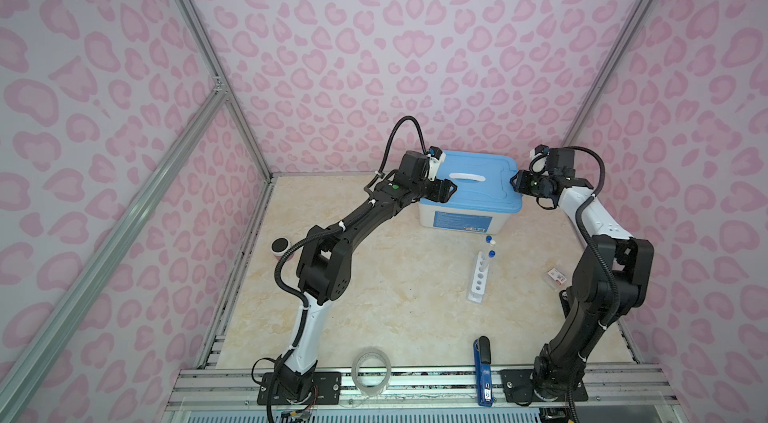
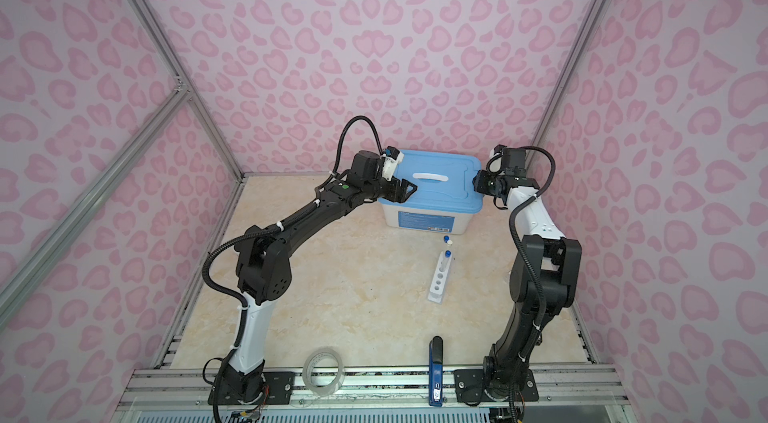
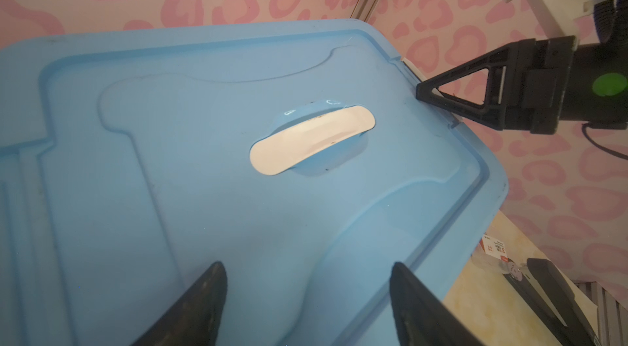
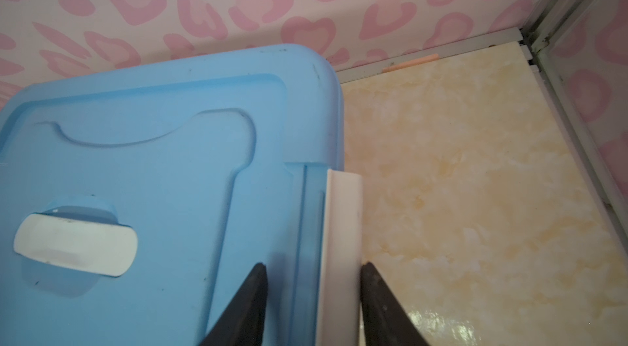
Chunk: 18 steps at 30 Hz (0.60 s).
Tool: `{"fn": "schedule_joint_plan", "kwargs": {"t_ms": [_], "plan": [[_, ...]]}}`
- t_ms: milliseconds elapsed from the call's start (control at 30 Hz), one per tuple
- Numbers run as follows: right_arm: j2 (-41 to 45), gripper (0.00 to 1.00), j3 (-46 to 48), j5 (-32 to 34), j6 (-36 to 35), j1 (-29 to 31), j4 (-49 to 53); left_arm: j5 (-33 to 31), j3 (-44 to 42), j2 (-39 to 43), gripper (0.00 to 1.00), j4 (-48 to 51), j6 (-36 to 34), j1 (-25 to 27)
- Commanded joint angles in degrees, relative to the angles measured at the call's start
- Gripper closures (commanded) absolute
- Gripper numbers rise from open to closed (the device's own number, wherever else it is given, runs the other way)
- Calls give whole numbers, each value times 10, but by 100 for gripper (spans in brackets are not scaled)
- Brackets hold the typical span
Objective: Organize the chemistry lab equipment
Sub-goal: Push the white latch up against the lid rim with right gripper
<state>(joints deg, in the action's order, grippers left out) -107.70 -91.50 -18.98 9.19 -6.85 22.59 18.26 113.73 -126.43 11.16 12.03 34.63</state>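
A white five-hole rack (image 1: 478, 277) (image 2: 438, 279) lies in the middle of the table, with a clear blue-capped test tube (image 1: 489, 259) standing in its far hole. Just behind it sits a small blue-and-white bottle (image 1: 490, 240). At the back stands a white box with a blue lid (image 1: 478, 194) (image 3: 204, 191) (image 4: 136, 157). My left gripper (image 1: 451, 188) (image 3: 307, 264) hovers open over the lid's left end. My right gripper (image 1: 514, 183) (image 4: 312, 264) straddles the lid's right rim and its white latch (image 4: 343, 211). Its outer finger rests against the latch and a gap remains on the inner side.
A clear tape roll (image 1: 371, 371) and a dark blue stapler (image 1: 483, 371) lie at the front edge. A small clear packet with a red label (image 1: 557, 276) is near the right arm. A dark round container (image 1: 281, 248) stands at the left edge.
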Motion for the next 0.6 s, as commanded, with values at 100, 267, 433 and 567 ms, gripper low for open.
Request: {"fn": "schedule_joint_plan", "kwargs": {"t_ms": [100, 267, 433, 567], "plan": [[-14, 57, -4, 38, -21, 7, 54, 0, -2, 1, 22, 20, 2, -1], [-16, 58, -7, 44, -26, 10, 61, 1, -1, 1, 22, 21, 2, -2], [-18, 59, -8, 49, -28, 10, 63, 0, 0, -1, 22, 22, 2, -2], [-18, 60, -10, 51, -28, 11, 67, 0, 0, -1, 22, 21, 2, -2]]}}
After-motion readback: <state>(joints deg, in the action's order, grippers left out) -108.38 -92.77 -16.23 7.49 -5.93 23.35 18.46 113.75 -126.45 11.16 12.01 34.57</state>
